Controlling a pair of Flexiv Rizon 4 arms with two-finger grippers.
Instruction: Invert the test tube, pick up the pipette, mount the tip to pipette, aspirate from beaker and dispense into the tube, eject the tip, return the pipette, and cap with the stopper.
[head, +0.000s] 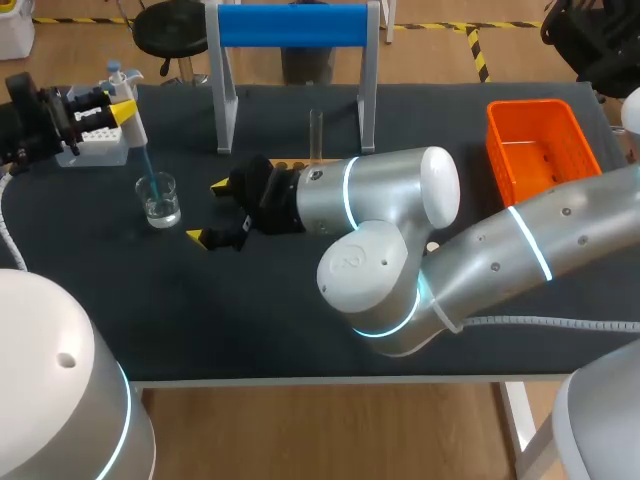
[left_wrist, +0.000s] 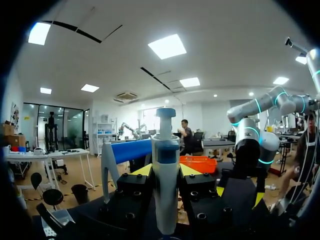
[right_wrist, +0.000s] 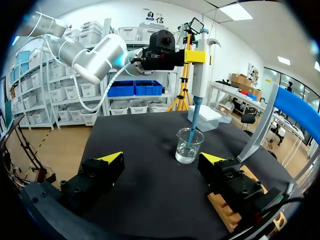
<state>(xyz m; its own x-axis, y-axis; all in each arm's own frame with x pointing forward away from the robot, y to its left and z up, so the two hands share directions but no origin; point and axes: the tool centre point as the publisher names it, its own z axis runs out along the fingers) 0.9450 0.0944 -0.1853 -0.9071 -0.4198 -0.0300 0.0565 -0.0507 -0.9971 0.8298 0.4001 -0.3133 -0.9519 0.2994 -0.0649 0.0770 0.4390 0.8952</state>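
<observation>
Pipette (right_wrist: 197, 75) sits clamped in left end effector (head: 118, 110), tip (head: 150, 170) in beaker (head: 160, 200) near table's (head: 300, 330) left edge; right end effector (head: 208, 212) gapes empty beside it.

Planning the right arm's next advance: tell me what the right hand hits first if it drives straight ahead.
Probably the beaker, which stands just ahead of the right hand, with the tip of the pipette dipped in it; depth is uncertain.
</observation>
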